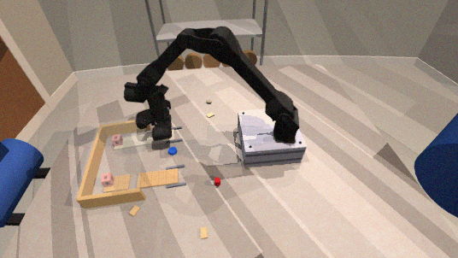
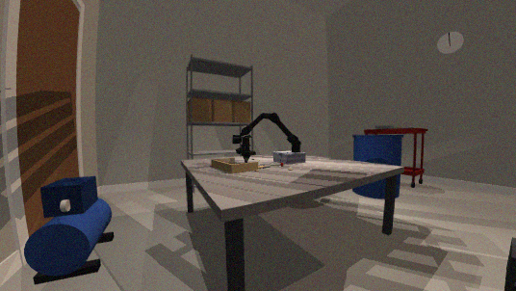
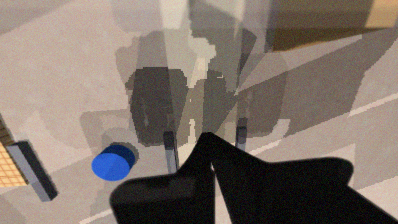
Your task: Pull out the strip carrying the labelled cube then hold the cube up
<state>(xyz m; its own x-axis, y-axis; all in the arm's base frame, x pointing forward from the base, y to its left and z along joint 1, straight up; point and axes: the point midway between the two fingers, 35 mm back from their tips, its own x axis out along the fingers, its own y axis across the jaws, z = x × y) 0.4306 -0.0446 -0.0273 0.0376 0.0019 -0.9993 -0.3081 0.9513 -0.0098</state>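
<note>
A pale strip [image 1: 133,139] lies in one piece in the far half of the wooden U-shaped frame [image 1: 91,162] [image 2: 233,166] and carries a pink cube [image 1: 116,139]. A tan strip lies in the near half, split into two pieces [image 1: 159,177] [image 1: 120,183], with a second pink cube [image 1: 107,179] on the left piece. My gripper [image 1: 161,136] [image 2: 245,157] [image 3: 206,136] is shut, with nothing seen between its fingers. Its tips are low over the open end of the pale strip, between two short grey bars [image 1: 176,128] [image 1: 175,140] [image 3: 170,150] [image 3: 241,136].
A blue disc [image 1: 172,150] [image 3: 114,163] lies just in front of the gripper. A red cylinder [image 1: 217,181] stands further right. The arm's grey base block [image 1: 269,143] is at the right. Small tan chips [image 1: 134,210] [image 1: 203,232] [image 1: 210,114] lie scattered about.
</note>
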